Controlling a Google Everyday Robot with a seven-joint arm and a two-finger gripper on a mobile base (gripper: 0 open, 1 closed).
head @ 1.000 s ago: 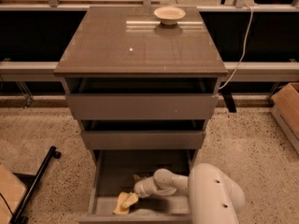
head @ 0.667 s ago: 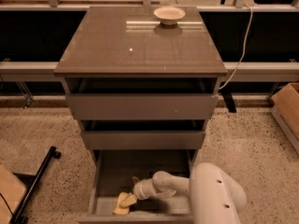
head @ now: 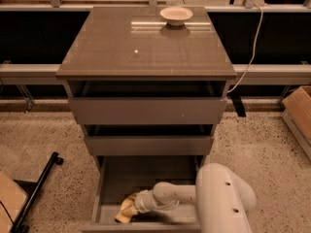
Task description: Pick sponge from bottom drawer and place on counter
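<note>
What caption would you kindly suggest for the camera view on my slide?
Pincer at the sponge inside the open bottom drawer, a bowl on the counter above.

The tan sponge (head: pixel 125 211) is seen crumpled in the open bottom drawer (head: pixel 146 176), bottom centre, with the gripper (head: pixel 137 203) set against it; the glossy counter (head: pixel 121 47) lies above.
</note>
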